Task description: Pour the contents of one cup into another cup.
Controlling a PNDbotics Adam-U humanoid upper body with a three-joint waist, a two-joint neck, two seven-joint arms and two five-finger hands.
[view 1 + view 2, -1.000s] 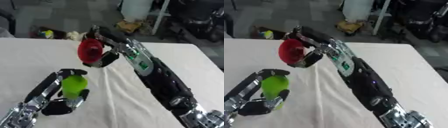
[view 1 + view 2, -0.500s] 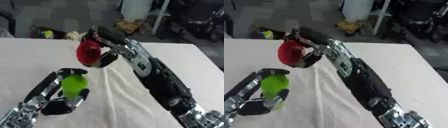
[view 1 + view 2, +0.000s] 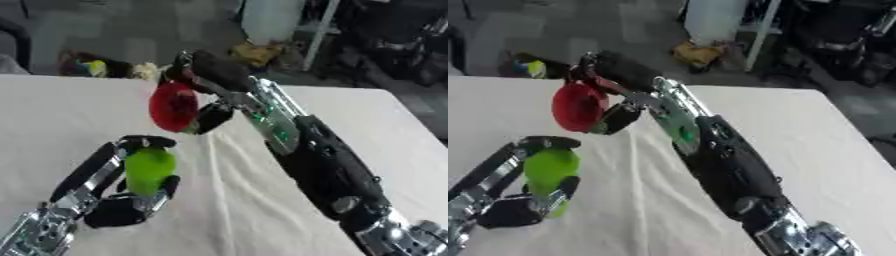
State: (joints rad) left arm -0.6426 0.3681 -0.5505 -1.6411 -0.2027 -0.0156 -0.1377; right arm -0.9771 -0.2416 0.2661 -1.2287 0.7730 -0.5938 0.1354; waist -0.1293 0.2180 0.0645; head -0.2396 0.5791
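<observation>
- A red cup (image 3: 173,106) is clamped in the right robot hand (image 3: 208,85), whose fingers and thumb are curled round it; the cup is held in the air above the table (image 3: 367,125), toward the far edge and left of the middle.
- The red cup is seen tipped well over on its side, with its mouth turned toward the camera and downward.
- A green cup (image 3: 149,170) is gripped by the left robot hand (image 3: 131,200), whose fingers are wrapped round its sides near the table's near left corner.
- The green cup is held roughly upright, below the red cup and nearer the near edge; the two cups are apart, not touching.
- The green cup is lifted clear of the table.
- Nothing can be made out inside either cup.
- The table is covered with a white cloth (image 3: 649,165), creased in long folds between the two arms.
- The right arm (image 3: 306,155) is stretched diagonally from the near right corner up to the red cup.
</observation>
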